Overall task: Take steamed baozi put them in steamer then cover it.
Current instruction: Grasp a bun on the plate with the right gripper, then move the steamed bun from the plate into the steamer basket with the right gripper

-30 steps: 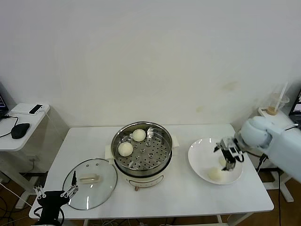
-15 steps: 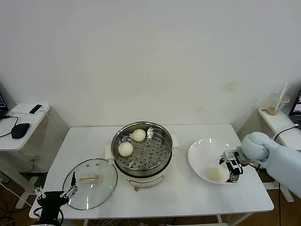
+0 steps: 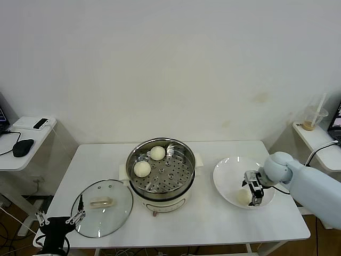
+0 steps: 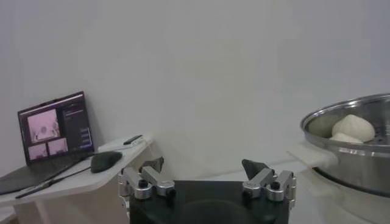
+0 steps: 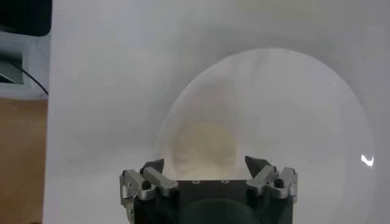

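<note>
The steamer (image 3: pixel 160 176) stands mid-table with two baozi (image 3: pixel 141 168) on its perforated tray; it also shows in the left wrist view (image 4: pixel 359 143). One baozi (image 3: pixel 243 197) lies on the white plate (image 3: pixel 229 173) at the right. My right gripper (image 3: pixel 254 193) is open, low over the plate, right beside this bun. In the right wrist view the baozi (image 5: pixel 201 146) sits just ahead of the open right gripper (image 5: pixel 205 163), between its fingertips. A fourth bun is not visible. The cover (image 3: pixel 102 207) lies flat on the table's front left. My left gripper (image 3: pixel 58 221) is open and parked above the front-left corner.
A side table (image 3: pixel 32 140) at the left holds a mouse and a phone; the left wrist view shows a laptop (image 4: pixel 55 126) there. A shelf at the right holds a plastic cup (image 3: pixel 314 118). The table's right edge runs close to the plate.
My right gripper has moved down beside the bun. The left gripper has sunk slightly.
</note>
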Robot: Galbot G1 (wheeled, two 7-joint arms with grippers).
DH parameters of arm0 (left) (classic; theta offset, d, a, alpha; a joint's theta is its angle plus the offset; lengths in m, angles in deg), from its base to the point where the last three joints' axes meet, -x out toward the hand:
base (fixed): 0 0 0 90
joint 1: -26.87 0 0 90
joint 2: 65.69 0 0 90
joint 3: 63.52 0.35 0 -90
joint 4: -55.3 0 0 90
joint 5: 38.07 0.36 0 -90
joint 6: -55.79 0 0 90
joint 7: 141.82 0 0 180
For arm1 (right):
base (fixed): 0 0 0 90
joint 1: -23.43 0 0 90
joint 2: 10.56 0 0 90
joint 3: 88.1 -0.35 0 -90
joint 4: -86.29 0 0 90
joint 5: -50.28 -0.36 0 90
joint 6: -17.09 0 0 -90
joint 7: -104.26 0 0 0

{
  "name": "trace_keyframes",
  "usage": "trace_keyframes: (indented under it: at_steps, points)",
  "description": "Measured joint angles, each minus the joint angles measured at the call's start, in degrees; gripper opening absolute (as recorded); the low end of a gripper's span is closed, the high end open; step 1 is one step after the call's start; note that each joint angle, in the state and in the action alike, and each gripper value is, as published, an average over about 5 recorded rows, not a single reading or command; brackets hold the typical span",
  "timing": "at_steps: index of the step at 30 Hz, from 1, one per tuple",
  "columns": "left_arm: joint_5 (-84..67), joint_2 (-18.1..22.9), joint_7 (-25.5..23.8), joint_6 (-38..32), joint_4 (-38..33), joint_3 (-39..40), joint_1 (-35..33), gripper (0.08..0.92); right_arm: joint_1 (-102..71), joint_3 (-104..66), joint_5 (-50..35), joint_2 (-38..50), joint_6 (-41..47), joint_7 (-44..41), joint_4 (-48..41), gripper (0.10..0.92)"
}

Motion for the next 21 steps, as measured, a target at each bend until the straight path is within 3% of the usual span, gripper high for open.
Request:
trace_keyframes:
  at_steps: [10,21]
  points:
    - [-0.02,0.10,0.05,0.00,0.07,-0.03,0.05,0.823,0.11,0.05,0.03,-1.18,0.58,-0.75,-1.13,0.614]
    - [-0.33,-0.08,0.09,0.00,-0.41,-0.40,-0.05,0.823,2.98,-0.19,-1.31,0.01,0.28,-2.44,-0.31,0.585]
